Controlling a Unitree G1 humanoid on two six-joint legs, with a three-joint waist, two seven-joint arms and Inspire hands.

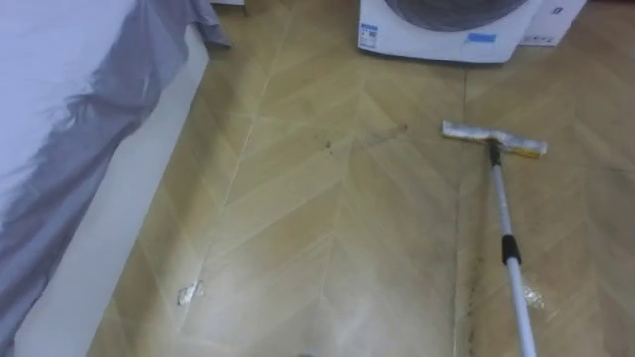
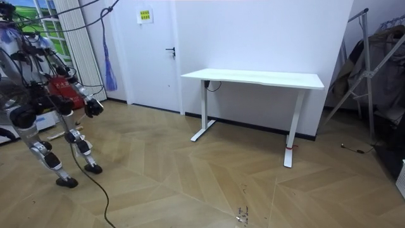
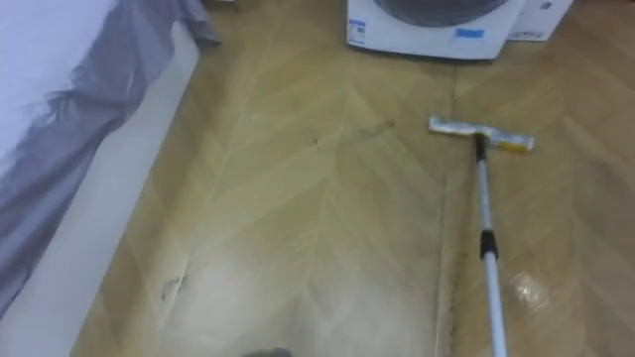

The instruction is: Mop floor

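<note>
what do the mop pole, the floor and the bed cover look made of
Mop pole: probably metal, a silvery, shiny tube; its dark collar looks plastic.
Floor: wood or wood-look laminate, going by the grain and chevron-laid planks, with a semi-gloss finish that reflects light.
Bed cover: cloth, matte, since it hangs in soft folds.

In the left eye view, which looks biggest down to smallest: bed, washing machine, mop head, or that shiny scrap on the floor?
1. Bed, largest, though partly out of view.
2. Washing machine, top cut off.
3. Mop head.
4. Shiny scrap, smallest, despite lying nearer the camera.
</note>
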